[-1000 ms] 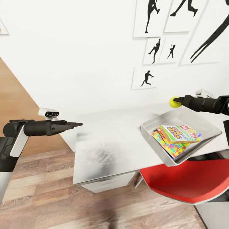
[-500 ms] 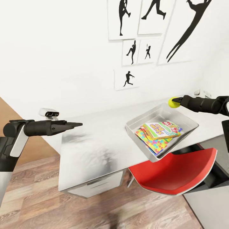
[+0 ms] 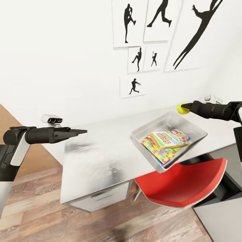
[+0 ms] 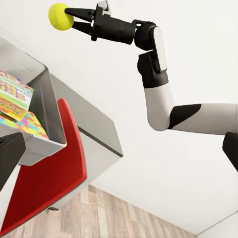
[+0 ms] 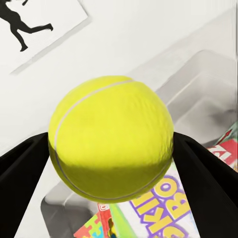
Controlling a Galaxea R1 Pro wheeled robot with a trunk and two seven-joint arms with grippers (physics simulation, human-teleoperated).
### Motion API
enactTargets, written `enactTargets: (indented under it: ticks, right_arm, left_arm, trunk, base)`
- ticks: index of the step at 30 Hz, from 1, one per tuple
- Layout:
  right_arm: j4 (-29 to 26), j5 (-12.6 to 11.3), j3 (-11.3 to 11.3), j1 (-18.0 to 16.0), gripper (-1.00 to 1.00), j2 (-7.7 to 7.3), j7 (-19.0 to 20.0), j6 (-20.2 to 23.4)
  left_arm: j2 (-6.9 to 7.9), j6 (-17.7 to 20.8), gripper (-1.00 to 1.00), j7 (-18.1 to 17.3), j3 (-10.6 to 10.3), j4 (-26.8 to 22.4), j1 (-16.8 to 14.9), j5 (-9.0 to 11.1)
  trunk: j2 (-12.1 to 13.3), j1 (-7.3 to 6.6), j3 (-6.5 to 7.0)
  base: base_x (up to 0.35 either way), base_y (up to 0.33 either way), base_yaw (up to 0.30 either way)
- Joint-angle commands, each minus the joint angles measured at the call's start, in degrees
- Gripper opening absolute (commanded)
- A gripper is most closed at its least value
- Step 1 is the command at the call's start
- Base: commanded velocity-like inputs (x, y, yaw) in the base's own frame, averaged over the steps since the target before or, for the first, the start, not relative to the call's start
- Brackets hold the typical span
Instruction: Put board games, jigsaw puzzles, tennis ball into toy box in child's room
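The right tool [image 3: 189,107] is clenched on the tennis ball [image 3: 182,108], which is pinched between the two fingertips and held in the air; the grasp is confirmed in the right wrist view, where the tennis ball [image 5: 111,138] sits seated between both fingers.

The toy box [image 3: 188,125] is found below the right tool and slightly short of the ball's position, resting on the tabletop [image 3: 101,148] near its front edge, above a red chair [image 3: 188,183]. Its long axis runs roughly along the tabletop's length. Inside it, at least one board game [image 3: 168,137] lies on top of a jigsaw puzzle [image 3: 155,151]; the full count of items inside cannot be determined.

The ball is judged to hang over or just outside the box's far rim, not yet clearly over the interior. The coming move therefore depends on this one relation: the box opening lies downward and a little toward the robot from the tool. A short drawing-in and lowering is judged necessary before release, lest the ball strike the rim and roll off.

The left tool [image 3: 80,131] is held well apart over the tabletop's other end, its fingers spread wide open on nothing. The right arm is the nearer one.
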Motion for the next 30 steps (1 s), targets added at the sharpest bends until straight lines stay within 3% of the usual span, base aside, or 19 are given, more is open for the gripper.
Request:
enactTargets:
  ticks: [1,8,30]
  right_arm:
    - [-0.03,-0.54,0.09,-0.07,-1.0,-0.05,-0.6,0.04]
    - [-0.03,-0.54,0.1,-0.07,-1.0,-0.05,-0.65,0.04]
    - [-0.03,-0.54,0.12,0.42,-1.0,-0.05,-0.66,0.04]
  left_arm:
    - [0.05,0.6,1.0,-0.1,-0.09,0.0,-0.06,0.15]
    - [0.05,0.6,1.0,-0.1,-1.12,0.0,-0.06,0.15]
    - [-0.05,0.6,1.0,-0.07,-1.59,-0.09,-0.06,0.14]
  trunk:
    - [-0.1,0.04,0.0]
    - [-0.1,0.04,0.66]
    - [-0.1,0.04,2.74]
  base:
    - [0.0,-0.206,0.0]
    - [0.0,-0.223,0.0]
    - [0.085,-0.059,0.0]
